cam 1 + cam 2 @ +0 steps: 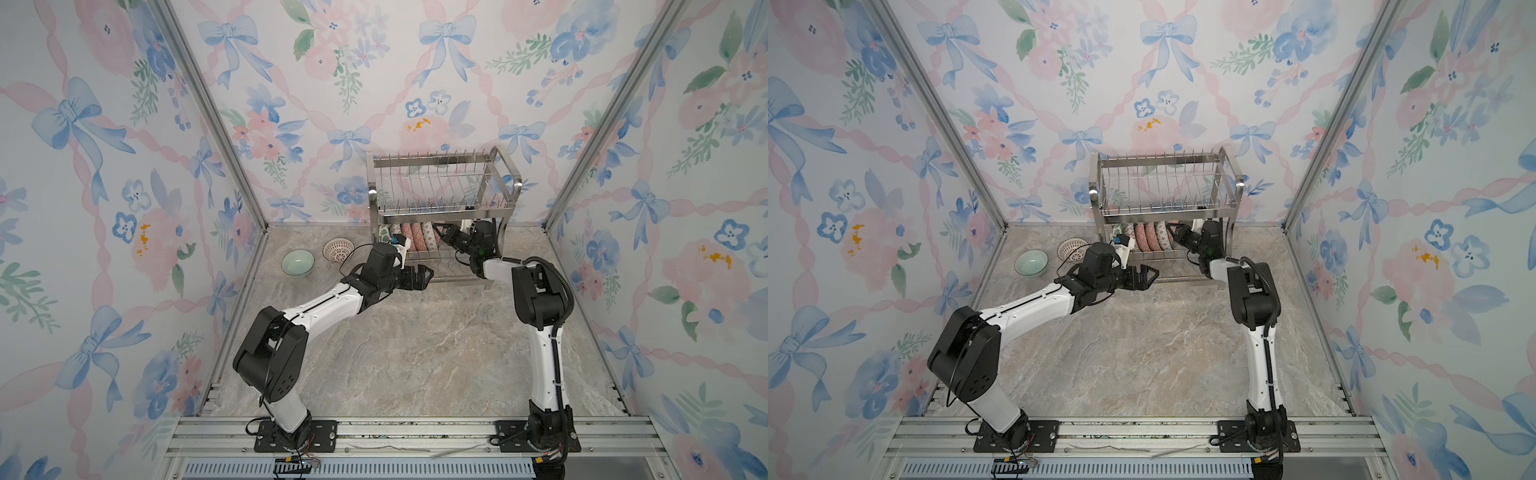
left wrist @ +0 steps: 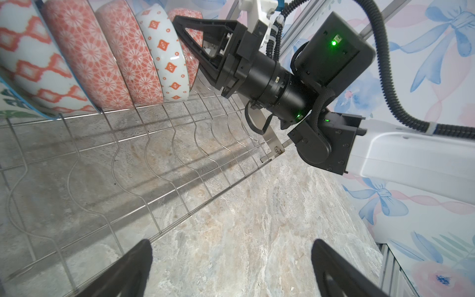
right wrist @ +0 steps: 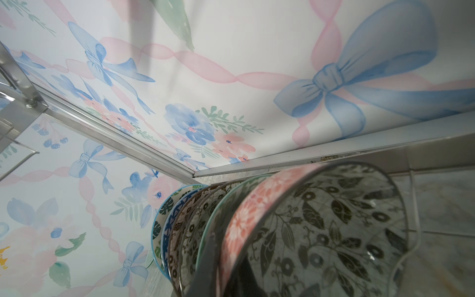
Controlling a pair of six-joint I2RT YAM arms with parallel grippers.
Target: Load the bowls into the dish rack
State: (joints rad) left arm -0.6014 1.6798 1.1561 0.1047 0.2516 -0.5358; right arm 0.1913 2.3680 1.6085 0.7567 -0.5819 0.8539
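Observation:
The steel dish rack (image 1: 440,199) (image 1: 1165,195) stands at the back. Several patterned bowls (image 1: 409,237) (image 2: 90,54) stand on edge in its lower tier. My right gripper (image 1: 437,229) (image 1: 1172,226) (image 3: 226,267) reaches into that tier and is shut on the rim of the end bowl (image 3: 321,231) (image 2: 192,66), pink-red outside and dark-leafed inside. My left gripper (image 1: 424,276) (image 1: 1148,276) (image 2: 231,270) hangs open and empty over the table at the rack's front edge. A pale green bowl (image 1: 297,262) (image 1: 1031,262) and a white lattice bowl (image 1: 338,250) (image 1: 1071,248) sit upright on the table to the left.
The rack's upper tier (image 1: 432,183) holds nothing but prongs. Wavy wire slots (image 2: 180,144) of the lower tier lie bare in front of the standing bowls. Floral walls close in the marble table (image 1: 415,353) on three sides.

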